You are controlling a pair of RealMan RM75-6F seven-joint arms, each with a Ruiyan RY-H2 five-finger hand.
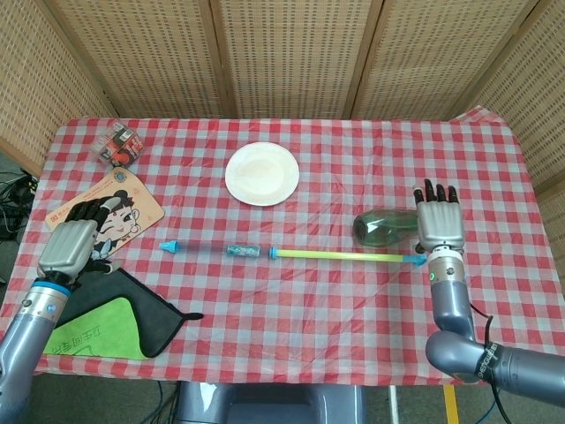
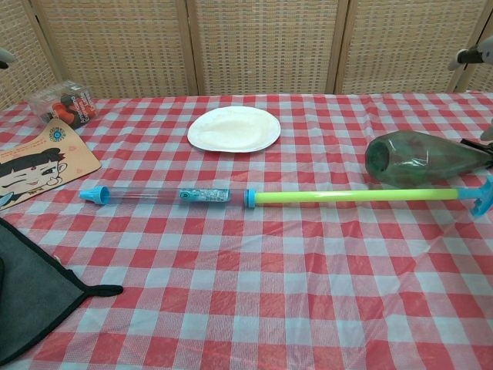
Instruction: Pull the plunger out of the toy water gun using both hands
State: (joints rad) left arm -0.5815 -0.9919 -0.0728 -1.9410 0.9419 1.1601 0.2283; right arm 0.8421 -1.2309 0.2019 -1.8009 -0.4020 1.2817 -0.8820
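Observation:
The toy water gun lies flat on the checked cloth. Its clear barrel (image 1: pixel 216 249) (image 2: pixel 166 194) with a blue nozzle points left. The yellow-green plunger rod (image 1: pixel 340 255) (image 2: pixel 354 196) is drawn far out to the right and ends in a blue handle (image 1: pixel 417 260) (image 2: pixel 483 195). My right hand (image 1: pixel 438 221) hovers just past that handle, fingers straight and apart, holding nothing. My left hand (image 1: pixel 71 243) is far left over the cartoon board, fingers open and holding nothing, well away from the barrel. In the chest view only fingertips (image 2: pixel 471 55) show at the right edge.
A green plastic bottle (image 1: pixel 387 227) (image 2: pixel 422 157) lies on its side right behind the plunger handle. A white plate (image 1: pixel 261 173) sits at centre back. A cartoon board (image 1: pixel 104 210), a green cloth on a dark one, and a small packet (image 1: pixel 120 143) occupy the left side.

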